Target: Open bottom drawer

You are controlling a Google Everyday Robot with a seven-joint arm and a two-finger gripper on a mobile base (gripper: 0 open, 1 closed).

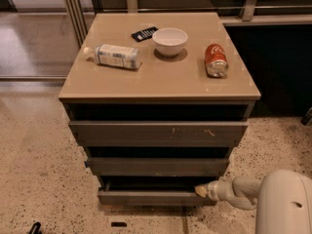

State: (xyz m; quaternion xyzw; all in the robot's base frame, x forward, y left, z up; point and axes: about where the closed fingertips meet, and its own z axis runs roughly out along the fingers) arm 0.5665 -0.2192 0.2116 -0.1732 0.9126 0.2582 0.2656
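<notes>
The tool (pixel 201 191), pale and tapered at the end of a white arm, reaches in from the lower right. Its tip meets the top lip of the bottom drawer (pixel 146 197), near that drawer's right end, below the counter's front right corner. Whether it is clenched or released cannot be told.

The bottom drawer is the lowest of three grey fronts under the counter's front edge, just above the speckled floor, with a dark gap above it. It looks like a rigid, flat panel with no knob. The likely hold is its upper lip, hooked from the gap and drawn straight out. It should slide stiffly rather than flex, and a smooth lip could slip.

On the counter (pixel 161 84) a plastic bottle (pixel 114 56) lies near the left edge. A white bowl (pixel 169 41) and a small black object (pixel 145 33) sit toward the back edge, and a red can (pixel 216 60) lies near the right edge.
</notes>
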